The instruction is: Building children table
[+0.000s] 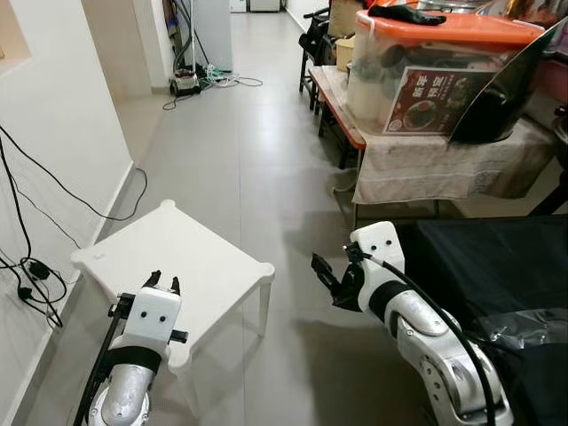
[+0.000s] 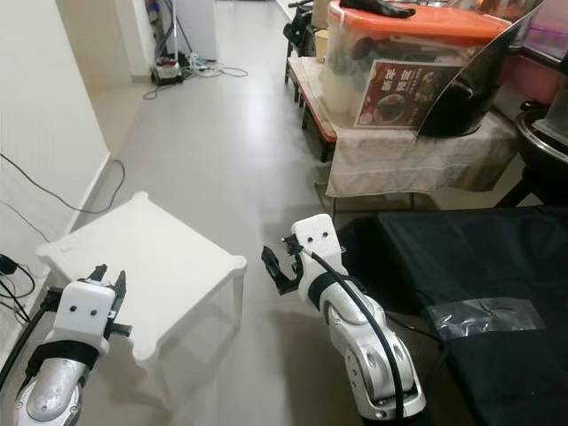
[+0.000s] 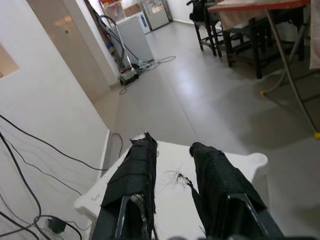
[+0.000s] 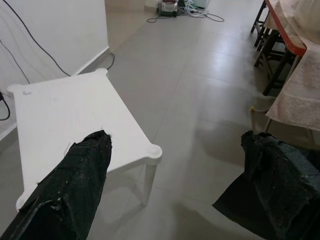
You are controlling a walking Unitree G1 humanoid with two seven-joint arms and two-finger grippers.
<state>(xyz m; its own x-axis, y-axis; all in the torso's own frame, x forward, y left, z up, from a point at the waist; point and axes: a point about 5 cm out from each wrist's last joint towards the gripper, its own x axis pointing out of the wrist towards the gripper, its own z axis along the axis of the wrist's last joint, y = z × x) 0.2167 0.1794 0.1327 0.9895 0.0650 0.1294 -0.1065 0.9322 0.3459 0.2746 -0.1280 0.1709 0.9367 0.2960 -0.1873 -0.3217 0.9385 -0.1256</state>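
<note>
The white plastic children's table (image 1: pixel 191 244) stands upright on its legs on the grey tile floor, close to the left wall. My left gripper (image 1: pixel 165 280) hovers over the near part of its top, fingers a little apart and holding nothing; the left wrist view shows the table top (image 3: pixel 240 161) beyond the two black fingers (image 3: pixel 137 165). My right gripper (image 1: pixel 327 280) hangs in the air to the right of the table, off its right corner, open wide and empty. In the right wrist view the table (image 4: pixel 70 110) lies past the two spread fingers (image 4: pixel 82 165).
Black cables (image 1: pixel 35 266) trail along the left wall and floor beside the table. A black-covered surface (image 1: pixel 484 257) is at the right. Behind it a cloth-draped table (image 1: pixel 426 169) carries an orange-lidded bin (image 1: pixel 435 62). Open floor (image 1: pixel 257 151) runs ahead.
</note>
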